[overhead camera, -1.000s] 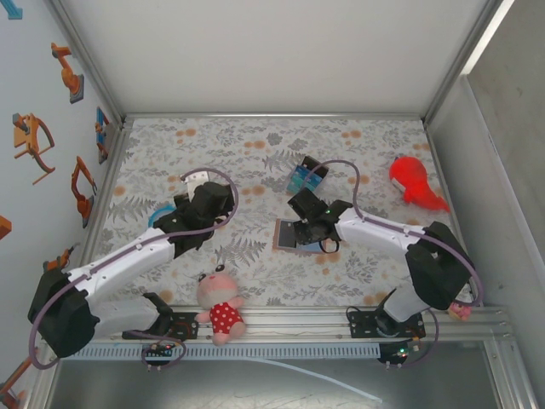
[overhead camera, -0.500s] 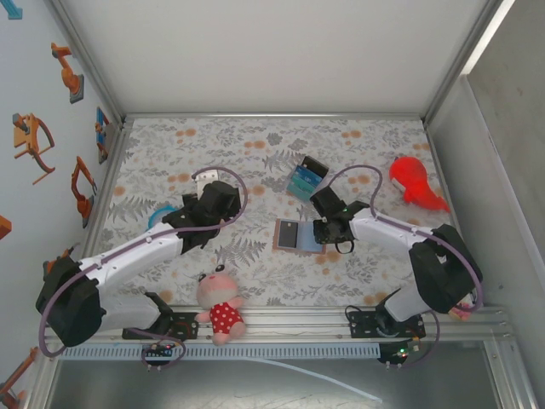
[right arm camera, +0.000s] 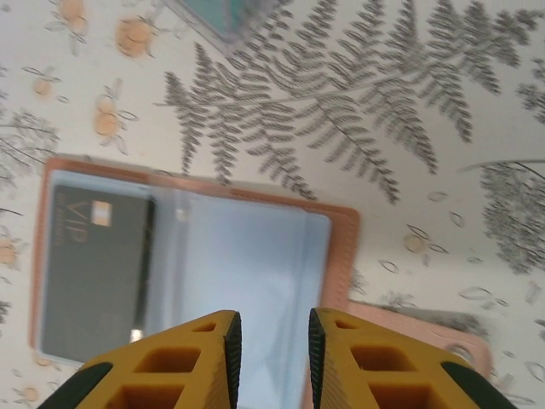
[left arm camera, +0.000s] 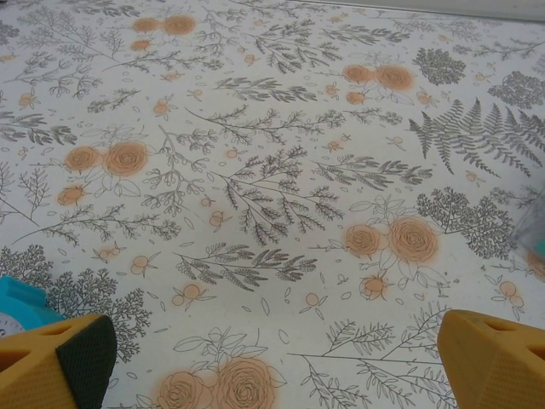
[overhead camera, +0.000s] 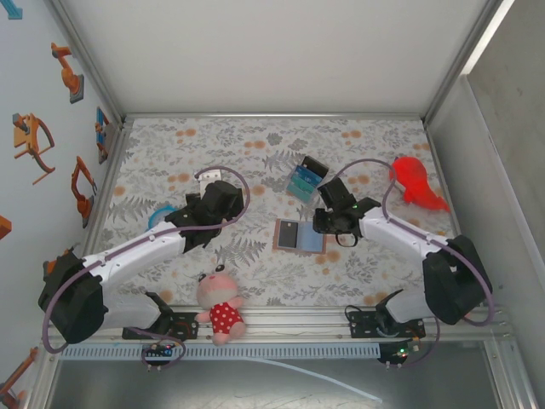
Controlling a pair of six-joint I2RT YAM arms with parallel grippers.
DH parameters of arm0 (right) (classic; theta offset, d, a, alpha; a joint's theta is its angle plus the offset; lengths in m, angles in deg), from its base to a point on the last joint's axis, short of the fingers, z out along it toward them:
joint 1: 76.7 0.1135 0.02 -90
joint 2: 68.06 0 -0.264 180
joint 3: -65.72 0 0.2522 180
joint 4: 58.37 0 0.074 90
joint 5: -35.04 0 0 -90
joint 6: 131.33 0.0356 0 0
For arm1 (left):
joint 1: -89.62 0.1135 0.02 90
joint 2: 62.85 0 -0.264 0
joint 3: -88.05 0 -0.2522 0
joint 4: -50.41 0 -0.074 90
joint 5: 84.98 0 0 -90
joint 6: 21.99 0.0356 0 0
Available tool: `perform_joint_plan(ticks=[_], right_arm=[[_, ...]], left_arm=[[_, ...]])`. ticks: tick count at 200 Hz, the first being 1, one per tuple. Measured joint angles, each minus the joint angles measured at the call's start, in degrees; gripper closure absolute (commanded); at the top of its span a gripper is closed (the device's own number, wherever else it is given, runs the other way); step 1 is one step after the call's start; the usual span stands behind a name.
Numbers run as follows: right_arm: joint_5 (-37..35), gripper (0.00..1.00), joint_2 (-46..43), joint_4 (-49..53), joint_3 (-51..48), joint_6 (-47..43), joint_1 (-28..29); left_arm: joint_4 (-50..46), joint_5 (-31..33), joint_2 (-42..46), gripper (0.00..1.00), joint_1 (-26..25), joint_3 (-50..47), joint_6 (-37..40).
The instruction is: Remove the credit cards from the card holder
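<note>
The card holder [overhead camera: 299, 235] lies opened flat on the floral table, pinkish-tan rim around a blue-grey inside. In the right wrist view the card holder [right arm camera: 255, 256] has a dark credit card [right arm camera: 94, 273] marked VIP tucked in its left pocket, and the right pocket looks pale and bare. Its tan tab [right arm camera: 443, 336] sticks out at the right. My right gripper [overhead camera: 323, 223] hovers at the holder's right edge; the right gripper [right arm camera: 271, 358] is open by a narrow gap with nothing in it. My left gripper [overhead camera: 226, 192] is further left over bare cloth; the left gripper [left arm camera: 281, 375] is wide open and empty.
A black, blue and teal striped block [overhead camera: 306, 176] lies just behind the holder. A red toy [overhead camera: 415, 181] sits at the right wall, a plush doll [overhead camera: 219, 300] at the front rail. A teal ring-like object [overhead camera: 160, 215] lies beside the left arm.
My right gripper has drawn back to the right off the card holder, leaving it lying open, and its jaws have narrowed slightly. The left arm has barely shifted.
</note>
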Motion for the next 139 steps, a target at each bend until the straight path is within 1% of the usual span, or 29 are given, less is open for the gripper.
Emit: perform_joint_plan(ticks=[21,68,95,139], right_arm=[[1.5,0.68,3.7,-2.0,1.7,0.8,1.8],[3.8,0.67,12.6,-4.2,5.9,1.7,6.7],[4.9,0.67,15.0,-4.9,6.2,2.0,7.2],[6.3,0.67,16.4,-5.6,6.2,2.1,7.2]], left_arm=[[0.3,-0.2,-0.1,0.03,0.0,0.0,0.0],[0.7,-1.2,-0.5,0.03,0.0,0.0,-0.2],[1.2,-2.0,-0.8,0.03,0.0,-0.2,-0.7],[1.4,-3.1,-1.9,0.03,-0.3,-0.4,-1.5]])
